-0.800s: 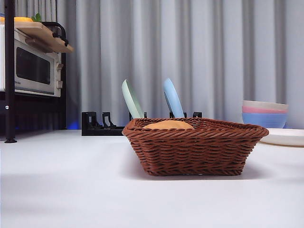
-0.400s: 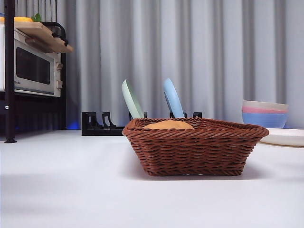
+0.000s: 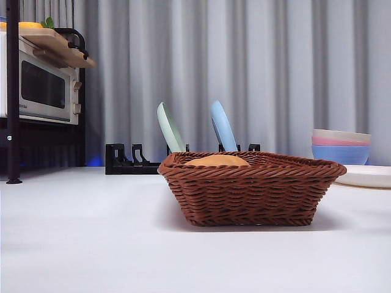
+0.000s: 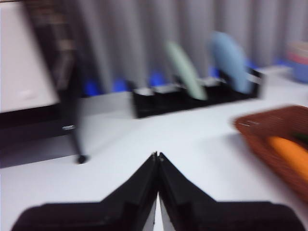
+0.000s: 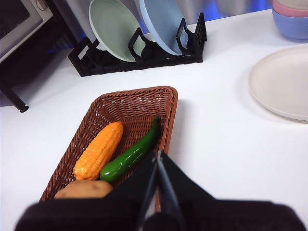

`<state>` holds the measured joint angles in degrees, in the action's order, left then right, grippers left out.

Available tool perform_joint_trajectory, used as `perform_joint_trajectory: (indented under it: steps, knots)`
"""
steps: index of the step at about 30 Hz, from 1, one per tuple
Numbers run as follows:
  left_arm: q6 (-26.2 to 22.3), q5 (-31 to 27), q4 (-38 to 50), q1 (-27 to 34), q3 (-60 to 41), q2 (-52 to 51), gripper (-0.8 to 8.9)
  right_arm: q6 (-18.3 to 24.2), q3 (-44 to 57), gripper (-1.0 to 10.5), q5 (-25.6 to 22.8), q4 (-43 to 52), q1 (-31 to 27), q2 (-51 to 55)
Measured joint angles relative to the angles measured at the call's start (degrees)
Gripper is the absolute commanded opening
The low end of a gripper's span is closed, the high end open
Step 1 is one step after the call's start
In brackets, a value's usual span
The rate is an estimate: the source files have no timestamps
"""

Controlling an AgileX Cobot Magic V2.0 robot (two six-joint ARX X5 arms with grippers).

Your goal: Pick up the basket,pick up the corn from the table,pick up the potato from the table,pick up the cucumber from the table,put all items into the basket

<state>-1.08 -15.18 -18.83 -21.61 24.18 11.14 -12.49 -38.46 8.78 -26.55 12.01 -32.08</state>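
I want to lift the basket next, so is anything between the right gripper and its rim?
Nothing visible is. The right gripper, jaws shut, is held up short of the basket, on the near side. The corn and potato lie inside, clear of that rim.

Left wrist view all motion-blurred; basket (image 4: 276,137) cut by edge there. Front view: basket wall hides cucumber (image 5: 131,155), only one tan-orange hump shows above rim. Right wrist view: right tool (image 5: 158,166) covers part of potato (image 5: 82,189).
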Motion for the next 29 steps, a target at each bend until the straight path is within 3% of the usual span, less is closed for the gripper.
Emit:
perform_joint_trajectory:
  steps: [5, 9, 16, 29]
  knots:
    - [0.0, 5.4, 7.2, 10.2, -10.8, -6.5, -0.03, 0.0, 0.0, 0.0, 0.0, 0.0, 0.0, 0.0]
    - [0.0, 9.9, 9.6, 14.8, -17.8, -9.2, -0.03, 0.0, 0.0, 0.0, 0.0, 0.0, 0.0, 0.0]
    - [0.0, 15.3, 9.1, 17.5, -23.2, -10.8, -0.03, 0.0, 0.0, 0.0, 0.0, 0.0, 0.0, 0.0]
    - [0.0, 15.3, 8.2, 17.8, -23.2, -10.8, -0.03, 0.0, 0.0, 0.0, 0.0, 0.0, 0.0, 0.0]
